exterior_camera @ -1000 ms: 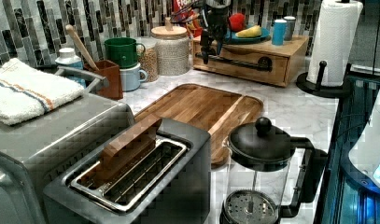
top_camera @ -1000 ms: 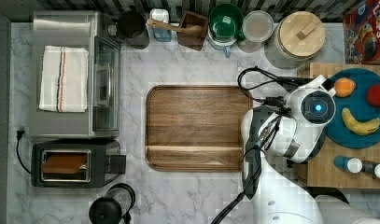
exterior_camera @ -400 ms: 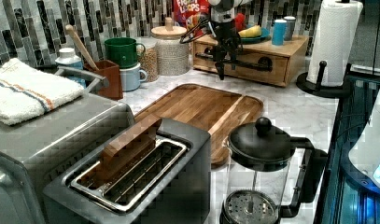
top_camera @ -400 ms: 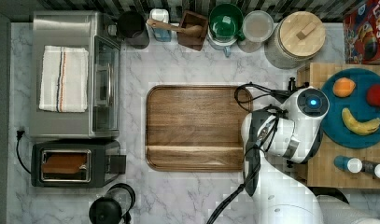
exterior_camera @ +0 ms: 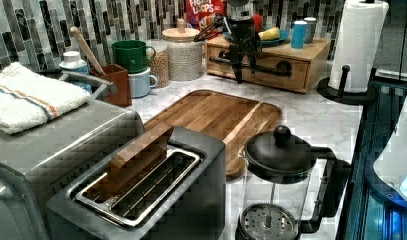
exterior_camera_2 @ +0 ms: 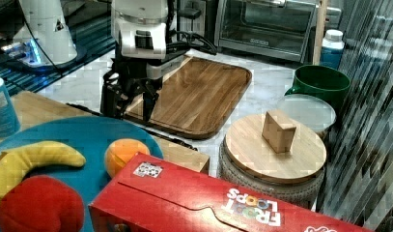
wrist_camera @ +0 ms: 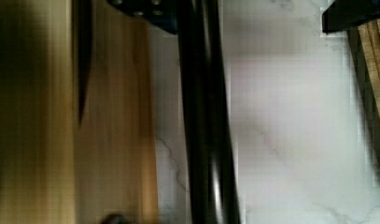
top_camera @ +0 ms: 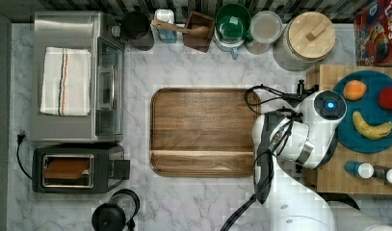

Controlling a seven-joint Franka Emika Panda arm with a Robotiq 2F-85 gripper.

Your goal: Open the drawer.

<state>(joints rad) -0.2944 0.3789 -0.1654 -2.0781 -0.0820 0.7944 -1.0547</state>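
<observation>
Where the drawer (exterior_camera: 271,67) fronts the counter, claw (exterior_camera: 244,76) spread wide astride its black bar handle (wrist_camera: 208,121), not yet gripping

The arm swung its gripper (exterior_camera: 244,70) away from the fruit plate (exterior_camera: 263,42) on top and lowered it before the drawer (exterior_camera: 263,67) front, fingers straddling the black bar handle (wrist_camera: 208,121).

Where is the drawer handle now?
In the left view, the handle runs across the drawer front, behind the gripper, beyond the cutting board.
</observation>
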